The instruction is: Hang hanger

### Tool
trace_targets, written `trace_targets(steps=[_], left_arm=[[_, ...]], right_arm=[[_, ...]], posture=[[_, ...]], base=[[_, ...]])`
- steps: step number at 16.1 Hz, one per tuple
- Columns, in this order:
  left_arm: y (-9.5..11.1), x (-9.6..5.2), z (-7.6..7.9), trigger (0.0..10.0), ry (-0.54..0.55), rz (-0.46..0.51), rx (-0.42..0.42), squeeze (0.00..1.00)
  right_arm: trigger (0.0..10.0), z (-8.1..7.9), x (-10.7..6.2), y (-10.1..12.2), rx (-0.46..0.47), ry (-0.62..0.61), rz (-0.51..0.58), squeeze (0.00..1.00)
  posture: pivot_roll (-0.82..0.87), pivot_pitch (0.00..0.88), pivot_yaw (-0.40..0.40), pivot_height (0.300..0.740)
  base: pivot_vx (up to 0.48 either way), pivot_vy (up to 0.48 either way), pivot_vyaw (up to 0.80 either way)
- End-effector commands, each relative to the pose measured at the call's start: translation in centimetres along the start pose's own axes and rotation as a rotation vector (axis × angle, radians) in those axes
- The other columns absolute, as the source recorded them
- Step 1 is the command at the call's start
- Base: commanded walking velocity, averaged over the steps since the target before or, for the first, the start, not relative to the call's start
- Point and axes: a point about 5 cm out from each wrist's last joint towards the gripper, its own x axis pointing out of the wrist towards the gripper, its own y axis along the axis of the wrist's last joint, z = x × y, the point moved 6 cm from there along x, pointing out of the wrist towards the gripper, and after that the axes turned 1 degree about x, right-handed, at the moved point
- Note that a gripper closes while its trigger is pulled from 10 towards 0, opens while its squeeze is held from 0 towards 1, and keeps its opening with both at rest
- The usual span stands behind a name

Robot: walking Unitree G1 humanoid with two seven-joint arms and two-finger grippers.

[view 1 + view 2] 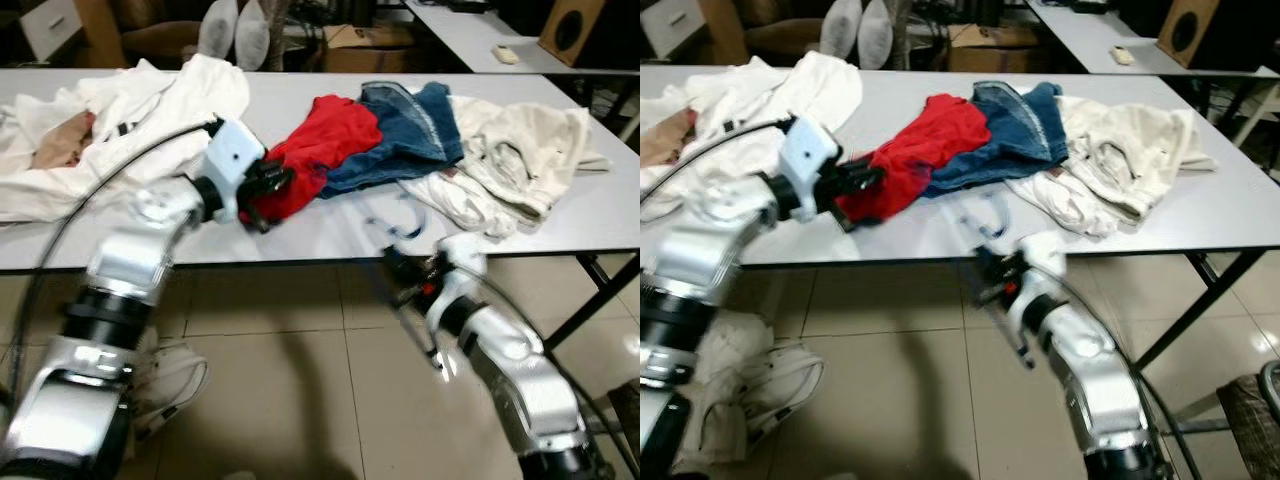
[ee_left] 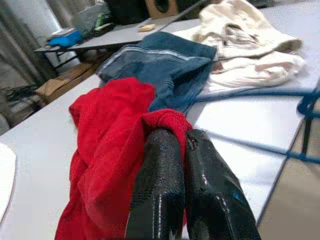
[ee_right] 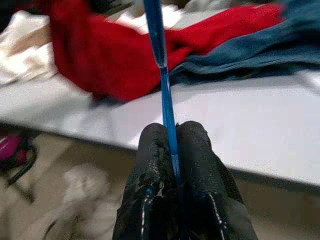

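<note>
A: We start with the worktop (image 1: 560,215): pale, smooth, spread with clothes. White garments (image 1: 120,120) lie at our left, the red shirt (image 1: 325,140) and jeans (image 1: 405,135) in the middle, cream clothes (image 1: 510,155) at our right.

B: Tiled floor below, another table and boxes behind.

A: Our left claw (image 2: 172,150) is pinched tight on a fold of the red shirt, well above the worktop.

B: That cloth is soft and limp; we judge it will sag and slide.

A: The hanger (image 3: 162,75) is blue, thin, probably light and stiff. Our right claw (image 3: 172,145) grips 1 rod of it, closed hard, just off the worktop's front edge.

B: Slim plastic may twist, so hold near the hook.
</note>
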Motion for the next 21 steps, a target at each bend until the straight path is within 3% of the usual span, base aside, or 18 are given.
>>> trace_targets(steps=[1, 2, 3, 4, 5, 7, 8, 10, 12, 14, 15, 18, 20, 21], left_arm=[[1.0, 0.8, 0.9, 0.0, -0.023, 0.024, 0.032, 0.00], [1.0, 1.0, 1.4, 0.0, -0.042, 0.024, 0.034, 0.00], [-0.6, 1.8, 2.8, 10.0, -0.070, -0.017, 0.036, 0.00], [-1.2, 2.0, 3.1, 10.0, -0.075, -0.033, 0.023, 0.00], [-2.8, 2.3, 4.9, 10.0, -0.127, -0.067, -0.006, 1.00], [-2.9, 2.2, 6.6, 10.0, -0.197, -0.062, -0.019, 1.00], [-3.9, 1.5, 8.9, 10.0, -0.333, -0.105, -0.002, 1.00], [-6.1, 0.0, 9.8, 10.0, -0.427, -0.206, 0.032, 1.00], [-6.6, -0.8, 9.9, 10.0, -0.461, -0.243, 0.021, 1.00], [-7.7, -3.2, 10.0, 10.0, -0.529, -0.312, 0.025, 1.00], [-7.9, -3.6, 9.7, 10.0, -0.529, -0.325, 0.025, 1.00], [-5.7, -4.1, 6.5, 10.0, -0.299, -0.129, -0.171, 1.00], [-5.7, -5.0, 5.3, 10.0, -0.182, -0.073, -0.273, 1.00], [-6.0, -5.7, 4.4, 10.0, -0.084, -0.047, -0.325, 0.95]], right_arm=[[10.0, 1.2, -0.2, 0.5, 0.013, -0.049, 0.026, 0.00], [10.0, 1.3, -0.2, 0.6, 0.011, -0.056, 0.027, 0.00], [10.0, 2.4, -0.4, 0.1, 0.007, -0.120, 0.006, 0.00], [10.0, 2.7, -0.4, 0.0, 0.008, -0.138, 0.002, 0.00], [10.0, 3.3, -0.5, -0.1, 0.015, -0.178, 0.005, 0.00], [10.0, 3.4, -0.6, -0.1, 0.021, -0.186, 0.005, 0.00], [10.0, 3.4, -0.7, -0.2, 0.024, -0.191, 0.001, 0.00], [10.0, 3.4, -0.5, -0.2, 0.024, -0.190, 0.000, 0.00], [10.0, 3.4, -0.5, -0.2, 0.023, -0.189, 0.000, 0.00], [10.0, 3.3, -0.4, -0.2, 0.024, -0.186, -0.001, 0.00], [10.0, 3.3, -0.4, -0.2, 0.024, -0.185, -0.001, 0.00], [10.0, 3.1, -0.6, -0.2, 0.032, -0.187, 0.005, 0.00], [10.0, 3.0, -0.7, -0.1, 0.038, -0.189, 0.010, 0.00], [10.0, 2.7, -0.7, 0.1, 0.043, -0.184, 0.016, 0.00]], posture=[[-0.03, 0.000, -0.017, 0.740], [-0.03, 0.000, -0.017, 0.740], [-0.04, 0.000, -0.014, 0.740], [-0.04, 0.000, -0.014, 0.740], [-0.05, 0.000, -0.006, 0.740], [-0.05, 0.000, -0.008, 0.740], [-0.05, 0.000, -0.012, 0.740], [-0.05, 0.000, -0.017, 0.740], [-0.04, 0.000, -0.021, 0.740], [-0.04, 0.000, -0.025, 0.740], [-0.04, 0.000, -0.025, 0.740], [-0.04, 0.000, -0.015, 0.740], [-0.05, 0.000, -0.010, 0.740], [-0.04, 0.000, -0.014, 0.740]], base=[[0.000, 0.000, 0.00], [0.000, 0.000, 0.00], [0.000, 0.000, 0.00], [0.000, 0.000, 0.00], [0.000, 0.000, 0.00], [0.000, 0.000, 0.00], [0.000, 0.000, 0.00], [0.000, 0.000, 0.00], [0.000, 0.000, 0.00], [0.000, 0.000, 0.00], [0.000, 0.000, 0.00], [0.000, 0.000, 0.00], [0.000, 0.000, 0.00], [0.000, 0.000, 0.00]])
